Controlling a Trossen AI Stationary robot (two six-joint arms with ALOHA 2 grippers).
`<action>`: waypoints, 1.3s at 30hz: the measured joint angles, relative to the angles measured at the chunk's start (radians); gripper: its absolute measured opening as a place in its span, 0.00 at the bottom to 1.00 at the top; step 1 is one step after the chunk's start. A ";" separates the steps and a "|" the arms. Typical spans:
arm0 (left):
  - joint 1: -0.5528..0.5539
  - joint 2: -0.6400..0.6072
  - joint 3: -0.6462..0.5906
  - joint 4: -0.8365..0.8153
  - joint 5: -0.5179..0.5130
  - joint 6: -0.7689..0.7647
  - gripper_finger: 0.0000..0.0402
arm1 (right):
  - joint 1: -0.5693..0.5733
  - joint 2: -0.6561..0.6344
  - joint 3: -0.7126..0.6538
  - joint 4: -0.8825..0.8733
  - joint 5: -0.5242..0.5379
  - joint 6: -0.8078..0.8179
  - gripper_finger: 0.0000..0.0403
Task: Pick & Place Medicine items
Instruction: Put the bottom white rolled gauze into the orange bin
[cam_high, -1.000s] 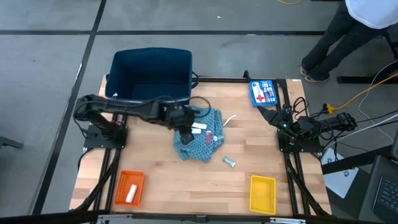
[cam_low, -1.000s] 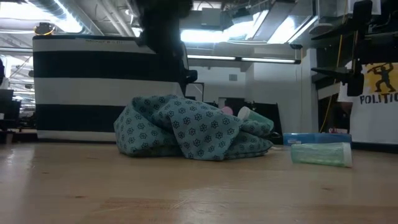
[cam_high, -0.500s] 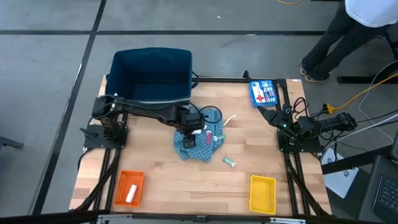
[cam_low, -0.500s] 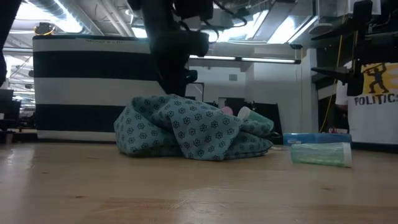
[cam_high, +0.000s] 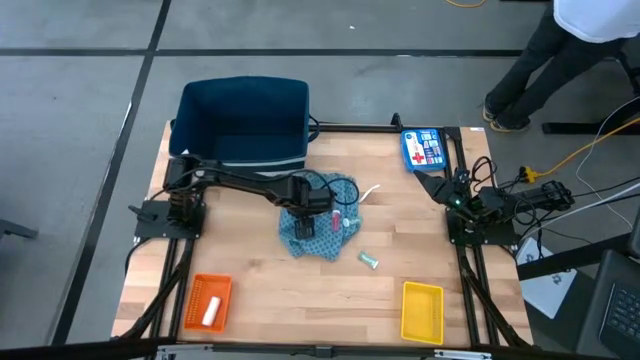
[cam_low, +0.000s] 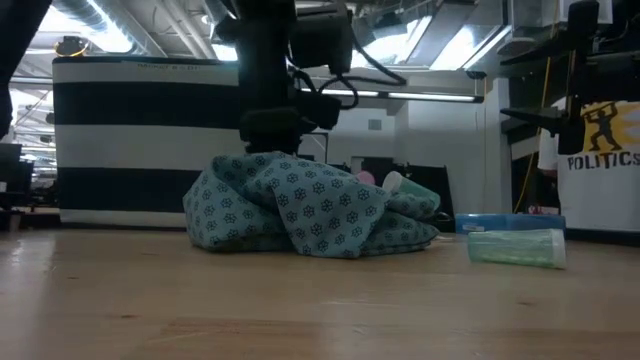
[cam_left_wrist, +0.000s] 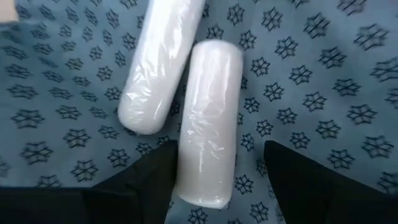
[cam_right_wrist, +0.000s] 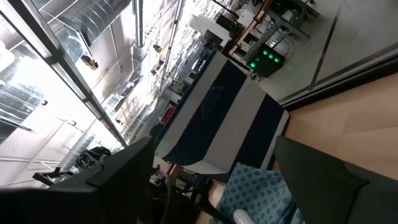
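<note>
White tube (cam_left_wrist: 208, 121) sits between the left gripper's (cam_left_wrist: 217, 171) wide fingers, ungrasped; one piece (cam_high: 210, 314) is binned, green piece (cam_high: 370, 261) still out.

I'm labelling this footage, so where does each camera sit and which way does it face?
High: overhead, straight down; both arms, left claw over the cloth.
Low: table height, level across; cloth, left arm above.
Left wrist: on the left arm, facing down; two white tubes on cloth, open fingers straddling one.
Right wrist: on the parked right arm; room, dark fingers.
All four share the cloth.
</note>
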 joint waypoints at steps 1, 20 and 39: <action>0.000 0.003 0.000 -0.002 0.000 -0.004 0.59 | 0.000 0.000 0.000 0.000 0.000 0.000 0.83; 0.014 -0.007 0.220 -0.214 0.189 -0.143 0.08 | 0.000 0.000 0.000 -0.004 0.003 -0.001 0.83; -0.283 -0.105 0.393 -0.618 0.220 -0.744 0.13 | 0.000 0.000 0.000 -0.050 -0.053 0.007 0.83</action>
